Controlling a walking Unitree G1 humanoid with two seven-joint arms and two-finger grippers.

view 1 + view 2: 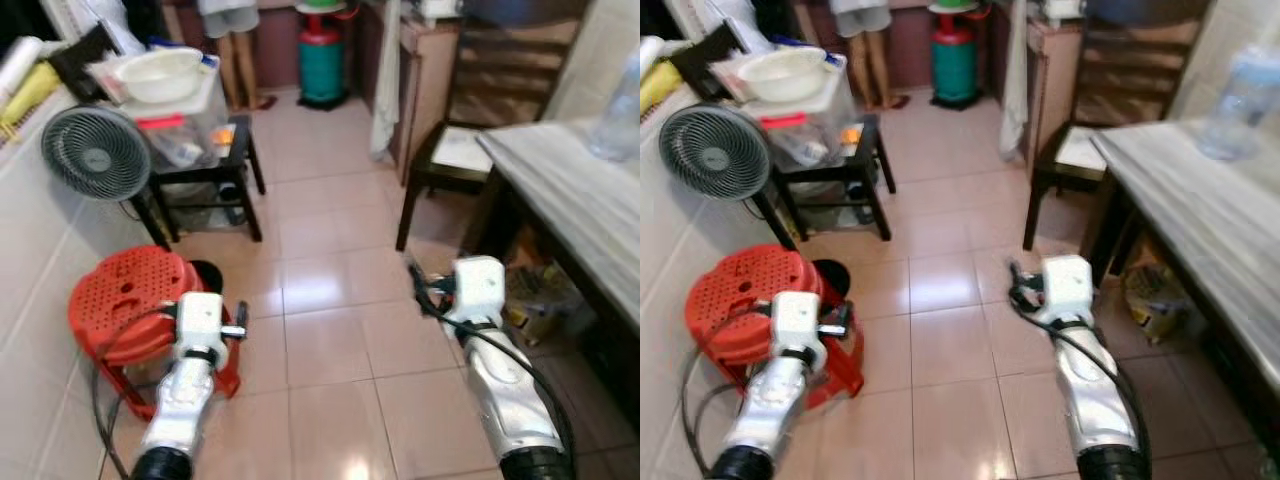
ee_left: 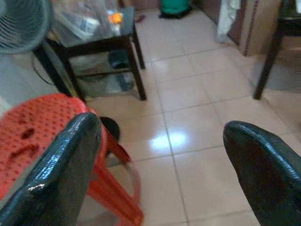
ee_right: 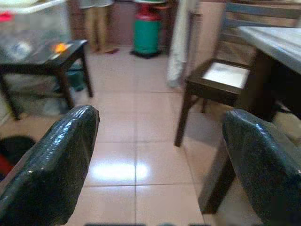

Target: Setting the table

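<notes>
Flanking wide-spread empty fingers (image 2: pixel 70 174): red stool (image 1: pixel 125 295) left, chair (image 1: pixel 450 155) and table (image 1: pixel 580 200) right.

Both silver arms reach forward over the tiled floor (image 1: pixel 940 290). Red stool (image 1: pixel 735 295) sits by the left arm. Worktop (image 1: pixel 1200 205) on the right carries a plastic bottle (image 1: pixel 1238 100); dark chair (image 1: pixel 1080 150) beside it.

At the top edge of your head view a person (image 1: pixel 232 40) is cut off above the legs. At far right the bottle (image 1: pixel 617 110) is blurred and cropped.
</notes>
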